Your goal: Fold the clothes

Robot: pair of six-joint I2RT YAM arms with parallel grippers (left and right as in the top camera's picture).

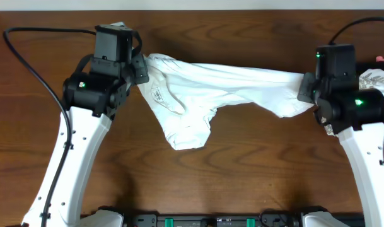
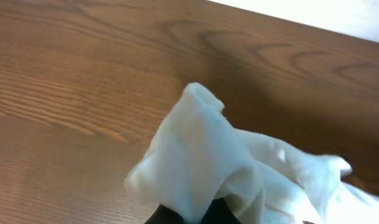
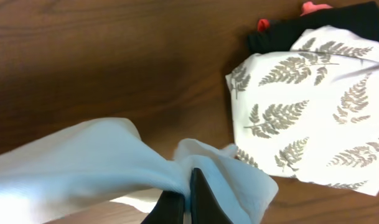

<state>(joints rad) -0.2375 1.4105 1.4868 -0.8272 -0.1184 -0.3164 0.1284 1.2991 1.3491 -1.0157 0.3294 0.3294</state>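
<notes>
The clothes are one white T-shirt (image 1: 204, 88), stretched in the air between both arms above the wooden table, its middle sagging toward the front. My left gripper (image 1: 140, 69) is shut on the shirt's left end; in the left wrist view the cloth (image 2: 201, 155) bunches over the dark fingertips (image 2: 177, 218). My right gripper (image 1: 303, 88) is shut on the right end, and in the right wrist view the fabric (image 3: 102, 162) is pinched between the black fingers (image 3: 205, 202). No chest graphic shows.
A folded white cloth with a grey fern print (image 3: 313, 106) lies at the table's right edge (image 1: 378, 79), over a black garment (image 3: 326, 22). The brown wooden table (image 1: 242, 170) spreads under the shirt.
</notes>
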